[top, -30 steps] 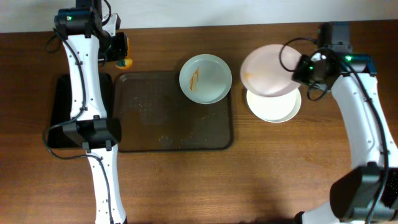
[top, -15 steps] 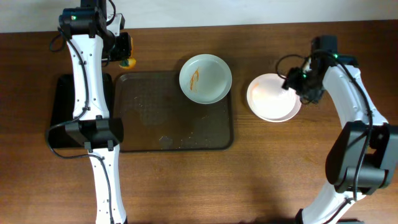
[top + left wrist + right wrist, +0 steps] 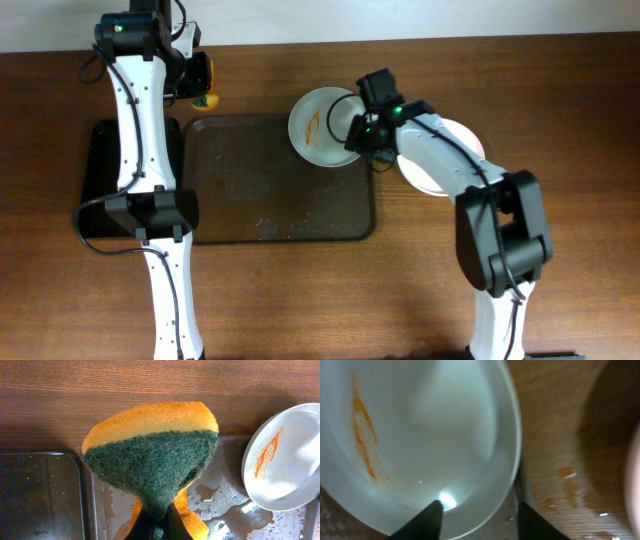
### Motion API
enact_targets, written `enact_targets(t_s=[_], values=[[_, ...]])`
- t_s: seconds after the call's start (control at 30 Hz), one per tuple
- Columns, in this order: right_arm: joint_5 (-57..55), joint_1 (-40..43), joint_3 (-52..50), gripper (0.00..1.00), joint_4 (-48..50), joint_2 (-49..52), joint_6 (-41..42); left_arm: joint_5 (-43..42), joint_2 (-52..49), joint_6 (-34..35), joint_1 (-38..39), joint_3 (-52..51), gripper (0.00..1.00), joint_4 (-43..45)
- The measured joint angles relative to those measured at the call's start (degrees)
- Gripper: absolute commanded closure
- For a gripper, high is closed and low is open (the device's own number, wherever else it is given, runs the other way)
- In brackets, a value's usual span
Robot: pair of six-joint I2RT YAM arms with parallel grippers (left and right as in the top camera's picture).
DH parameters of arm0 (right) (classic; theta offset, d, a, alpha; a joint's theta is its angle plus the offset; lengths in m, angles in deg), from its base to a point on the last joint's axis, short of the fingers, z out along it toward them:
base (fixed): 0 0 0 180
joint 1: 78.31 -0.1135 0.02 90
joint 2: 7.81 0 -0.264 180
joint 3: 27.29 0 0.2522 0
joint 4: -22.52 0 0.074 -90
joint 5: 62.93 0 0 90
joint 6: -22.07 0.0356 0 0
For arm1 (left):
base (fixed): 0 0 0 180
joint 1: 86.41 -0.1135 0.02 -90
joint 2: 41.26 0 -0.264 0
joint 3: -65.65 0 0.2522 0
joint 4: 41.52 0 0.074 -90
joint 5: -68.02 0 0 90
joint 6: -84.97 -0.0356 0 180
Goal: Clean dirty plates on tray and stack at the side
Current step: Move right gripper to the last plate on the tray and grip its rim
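As the right gripper (image 3: 358,135) hangs over the near edge of the streaked plate (image 3: 320,125), seen from overhead, the plate sits at the upper right corner of the tray (image 3: 240,200). The right arm crosses above the stack of white plates (image 3: 470,140) on the table just right of the tray. At the upper left of the frame, the left gripper (image 3: 200,85) holds a sponge (image 3: 205,100) above the bare wood, beside a black tray (image 3: 100,190).

The likely hazard is the grasp. A pinch on a thin, wet rim may slip, or shove the plate over the tray's raised edge, and the forearm could nudge the stack beneath it.

From the left wrist, the left gripper (image 3: 156,522) is pressed together on the sponge (image 3: 150,455), whose green scouring face bulges toward the camera. The plate (image 3: 285,460), with its orange smear, lies at the right of the frame on the wet tray (image 3: 220,510).

From the right wrist, the right gripper (image 3: 477,510) stands spread and holds nothing. One finger (image 3: 432,515) is over the plate's bowl and the other lies outside it, so the rim of the plate (image 3: 420,435) runs between them. Whether either finger touches the plate cannot be told.
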Motion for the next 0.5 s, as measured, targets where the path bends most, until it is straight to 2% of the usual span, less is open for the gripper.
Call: enact_targets(t_s=[0.23,0.37,0.4,0.47,0.5], values=[[0.7,-2.75,0.0,0.95,-0.9,3.76,1.18,0.02,0.0,-0.02,0.0,0.0,0.99,0.0],[3.67,-5.9,0.39,0.96,-3.34,3.85,0.9,0.02,0.0,-0.02,0.0,0.0,0.99,-0.02],[4.22,-7.08,0.48,0.91,-4.48,3.85,0.87,0.02,0.0,0.0,0.0,0.0,0.99,0.0],[4.76,-9.49,0.52,0.5,-5.09,3.82,-0.31,0.0,0.0,0.0,0.0,0.0,0.99,0.0],[4.79,-10.38,0.52,0.35,-5.88,3.82,-1.51,0.0,0.0,-0.02,0.0,0.0,0.99,-0.02]])
